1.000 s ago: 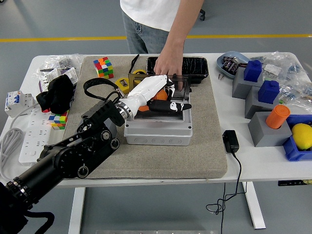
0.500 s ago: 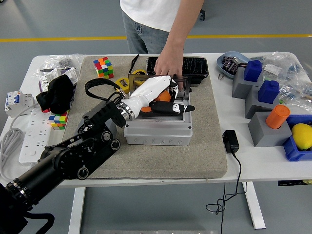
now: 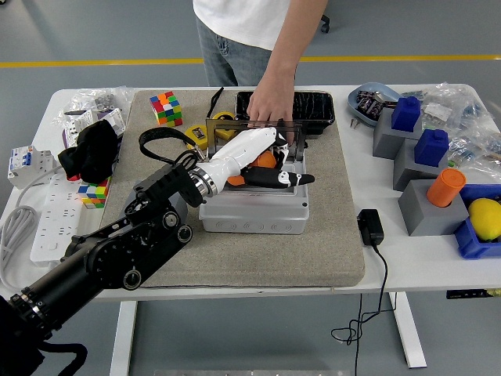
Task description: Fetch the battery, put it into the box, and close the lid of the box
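A grey floor with a yellow line runs behind the white table (image 3: 407,266), and most of my work area is a grey felt mat (image 3: 337,235) laid across it. My left hand (image 3: 262,160) is over the open grey box (image 3: 254,207). There's something orange under the palm that I take to be the battery (image 3: 266,159), inside or just above the box, but I can't tell whether my fingers are closed on it or already loose. My right arm isn't in sight.

The person's hand (image 3: 270,106) on the far side rests at the raised lid (image 3: 286,135), apparently holding it upright, and that's my main worry. If I lift out carelessly I could knock that hand or the lid. If the lid drops while my fingers are inside, they get pinched. And if the battery sits crooked, the lid may not seat.

Around me: a black tray (image 3: 317,106) just behind the box, a yellow tape measure (image 3: 202,133) and a Rubik's cube (image 3: 165,107) at the far left of the mat, and a second cube (image 3: 94,193) beside a white power strip (image 3: 47,215). Grey blocks with blue pieces (image 3: 411,141), an orange cylinder (image 3: 445,186) and a lemon (image 3: 485,217) sit well off to the right. A black adapter (image 3: 369,225) lies near the box's right side, its cable trailing over the table edge.
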`<state>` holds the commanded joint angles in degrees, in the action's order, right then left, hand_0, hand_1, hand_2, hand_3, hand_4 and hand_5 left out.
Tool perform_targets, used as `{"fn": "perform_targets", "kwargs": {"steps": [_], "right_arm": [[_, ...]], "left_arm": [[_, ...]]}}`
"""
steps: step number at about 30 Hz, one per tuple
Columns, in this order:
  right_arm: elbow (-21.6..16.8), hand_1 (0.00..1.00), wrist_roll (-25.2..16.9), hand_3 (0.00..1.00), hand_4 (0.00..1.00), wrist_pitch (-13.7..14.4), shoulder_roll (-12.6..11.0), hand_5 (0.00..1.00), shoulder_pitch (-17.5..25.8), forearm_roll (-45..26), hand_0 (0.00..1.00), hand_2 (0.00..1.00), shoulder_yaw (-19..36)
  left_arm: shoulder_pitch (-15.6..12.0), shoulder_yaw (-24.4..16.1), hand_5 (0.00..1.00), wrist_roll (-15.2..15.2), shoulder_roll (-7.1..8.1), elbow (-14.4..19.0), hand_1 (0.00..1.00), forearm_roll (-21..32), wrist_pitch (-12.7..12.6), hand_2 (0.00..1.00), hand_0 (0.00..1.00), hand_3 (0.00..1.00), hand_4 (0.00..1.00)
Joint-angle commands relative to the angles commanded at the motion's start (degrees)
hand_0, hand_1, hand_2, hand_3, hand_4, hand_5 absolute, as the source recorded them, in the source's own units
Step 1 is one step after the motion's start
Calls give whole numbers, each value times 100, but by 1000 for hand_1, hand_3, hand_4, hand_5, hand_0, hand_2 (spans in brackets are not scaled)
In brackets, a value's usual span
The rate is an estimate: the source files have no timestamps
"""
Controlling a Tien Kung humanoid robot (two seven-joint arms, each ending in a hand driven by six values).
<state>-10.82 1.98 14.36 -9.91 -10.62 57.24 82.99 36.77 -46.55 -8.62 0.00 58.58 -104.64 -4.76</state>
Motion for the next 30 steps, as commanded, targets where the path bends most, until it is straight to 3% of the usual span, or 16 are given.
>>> {"fn": "perform_targets", "kwargs": {"steps": [1,6,7,12,13,18,21,24,30], "right_arm": [[1,770,1,795,998,0,0,998,2,1,804,750,1],[1,770,4,795,998,4,-2,998,9,-5,804,750,-12],[2,770,5,795,998,5,-2,998,9,-8,804,750,-18],[4,770,7,795,998,3,-1,998,7,-13,804,750,-25],[4,770,7,795,998,3,-1,998,5,-13,804,750,-23],[4,770,5,795,998,4,-1,998,-1,-11,804,750,-7],[6,767,4,795,998,2,1,998,2,0,804,750,13],[6,767,0,795,998,2,6,998,3,4,804,750,35],[4,766,-5,795,998,3,12,998,-3,7,803,750,55]], "left_arm": [[-3,1,778,-5,0,-3,474,10,14,431,266,385,998],[-19,-7,778,-43,0,-8,474,54,73,431,266,385,998],[-19,-12,797,-57,0,-9,616,68,102,597,632,569,998],[-19,-30,797,-150,0,-4,616,141,201,597,632,569,998],[-18,-35,814,-182,0,3,717,155,205,685,757,662,998],[-27,-109,814,-285,0,126,717,185,169,685,757,662,998],[-41,-146,818,-212,0,294,702,188,310,673,721,652,998],[-71,-175,818,-50,0,540,702,262,628,673,721,652,998],[-133,-258,837,139,0,966,679,785,1018,649,701,632,998]]}}
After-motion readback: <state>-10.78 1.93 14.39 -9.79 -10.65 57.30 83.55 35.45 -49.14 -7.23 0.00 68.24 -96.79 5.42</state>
